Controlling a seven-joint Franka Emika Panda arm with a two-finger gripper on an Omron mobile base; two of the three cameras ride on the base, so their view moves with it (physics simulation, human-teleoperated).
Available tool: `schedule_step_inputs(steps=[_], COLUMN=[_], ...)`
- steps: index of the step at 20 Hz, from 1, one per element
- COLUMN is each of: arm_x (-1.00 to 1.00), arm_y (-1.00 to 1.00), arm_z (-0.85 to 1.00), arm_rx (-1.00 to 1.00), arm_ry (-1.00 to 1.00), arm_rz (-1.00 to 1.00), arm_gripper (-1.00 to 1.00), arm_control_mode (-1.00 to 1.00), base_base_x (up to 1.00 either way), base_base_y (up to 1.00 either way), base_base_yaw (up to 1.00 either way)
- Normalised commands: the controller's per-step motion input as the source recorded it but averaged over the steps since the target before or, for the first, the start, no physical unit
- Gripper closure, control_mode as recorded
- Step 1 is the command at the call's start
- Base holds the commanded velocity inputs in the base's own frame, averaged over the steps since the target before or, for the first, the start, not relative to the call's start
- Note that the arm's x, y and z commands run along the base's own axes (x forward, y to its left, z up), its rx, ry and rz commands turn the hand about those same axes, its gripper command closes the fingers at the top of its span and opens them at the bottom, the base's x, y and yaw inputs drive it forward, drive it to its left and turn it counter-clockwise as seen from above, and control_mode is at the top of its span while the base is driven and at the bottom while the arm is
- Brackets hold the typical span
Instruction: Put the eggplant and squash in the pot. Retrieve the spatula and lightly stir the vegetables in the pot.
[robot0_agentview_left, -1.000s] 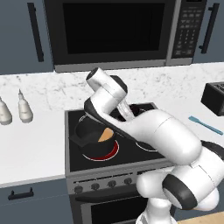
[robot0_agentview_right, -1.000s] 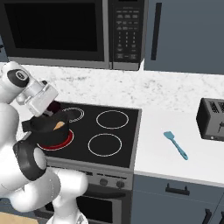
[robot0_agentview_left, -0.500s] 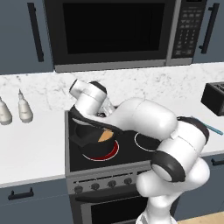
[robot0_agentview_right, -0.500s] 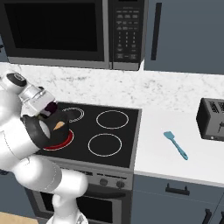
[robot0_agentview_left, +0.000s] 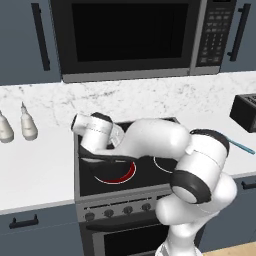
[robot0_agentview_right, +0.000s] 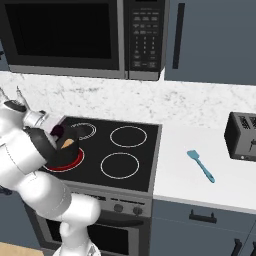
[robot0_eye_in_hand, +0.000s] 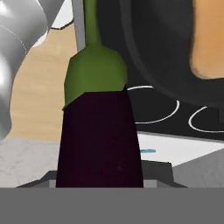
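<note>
one pincer (robot0_agentview_right: 56, 131) clamped on eggplant (robot0_eye_in_hand: 99, 140) above pot (robot0_agentview_right: 62, 155) rim, squash (robot0_agentview_right: 67, 144) inside

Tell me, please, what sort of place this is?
Probably a home kitchen: a stove with four burners is set into a white counter, a microwave hangs above it, and a toaster stands to the right.

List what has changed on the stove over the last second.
The arm has swung lower and leftward over the pot, still carrying the eggplant in the gripper. The squash stays in the pot; the spatula stays on the counter by the toaster.
</note>
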Motion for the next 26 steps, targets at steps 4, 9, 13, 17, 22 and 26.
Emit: schedule_step_inputs(steps=[4,9,13,17,22,26], arm_x=[0.23,0.26,0.23,0.06,-0.08,-0.10], arm_y=[0.19,0.25,0.34,0.22,0.00,-0.02], arm_z=[-0.12,-0.12,-0.07,-0.03,0.00,0.08], arm_rx=[-0.05,-0.03,-0.03,-0.01,0.00,0.00], arm_ry=[-0.02,0.00,0.00,0.00,0.00,0.00], arm_rz=[0.00,0.00,0.00,0.00,0.00,0.00], arm_gripper=[1.00,1.00,-1.00,-1.00,-1.00,-1.00], arm_control_mode=[-1.00,-1.00,-1.00,-1.00,-1.00,-1.00], base_base_x=[0.00,0.00,0.00,0.00,0.00,0.00], base_base_y=[0.00,0.00,0.00,0.00,0.00,0.00], base_base_yaw=[0.00,0.00,0.00,0.00,0.00,0.00])
